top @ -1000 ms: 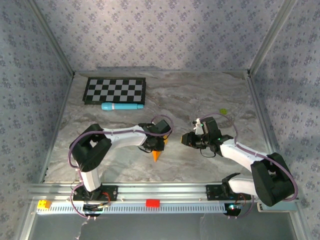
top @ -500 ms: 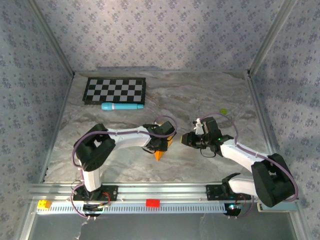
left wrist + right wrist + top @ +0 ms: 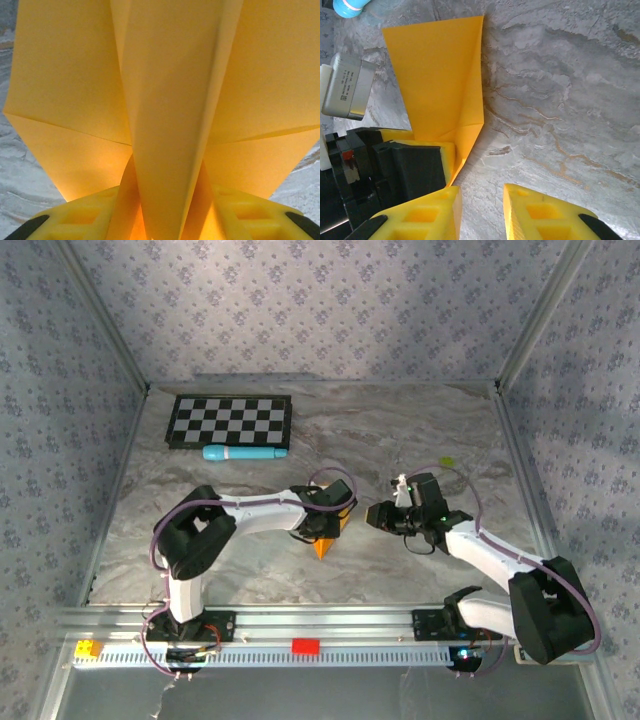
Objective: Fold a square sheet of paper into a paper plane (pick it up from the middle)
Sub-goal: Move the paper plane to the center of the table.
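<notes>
Two arms meet near the middle of the grey marbled worktop (image 3: 400,430). The left gripper (image 3: 325,530) sits over a folded orange paper (image 3: 322,548), a pointed piece whose tip pokes out toward the near rail from under the gripper. Left wrist view: the folded orange paper is very close up, with a raised centre ridge running down between the two yellow fingers (image 3: 80,220) and flat flaps spreading to either side, a crease across each. The fingers stand apart with the ridge in the gap; whether they pinch it or merely flank it, cannot tell. The right gripper (image 3: 377,515) lies just to the right of the left gripper, pointing at it, near but apart. Right wrist view: its own fingers are slightly parted with bare worktop between them and nothing held. The paper stands tilted on edge ahead of them, its lower corner just beside one fingertip. Far left of the worktop: a black-and-white checkerboard (image 3: 230,421) lies flat, with a light-blue cylinder (image 3: 244,452) just in front, parallel to its near edge. A tiny yellow-green bit (image 3: 447,461) lies beyond the right gripper.
</notes>
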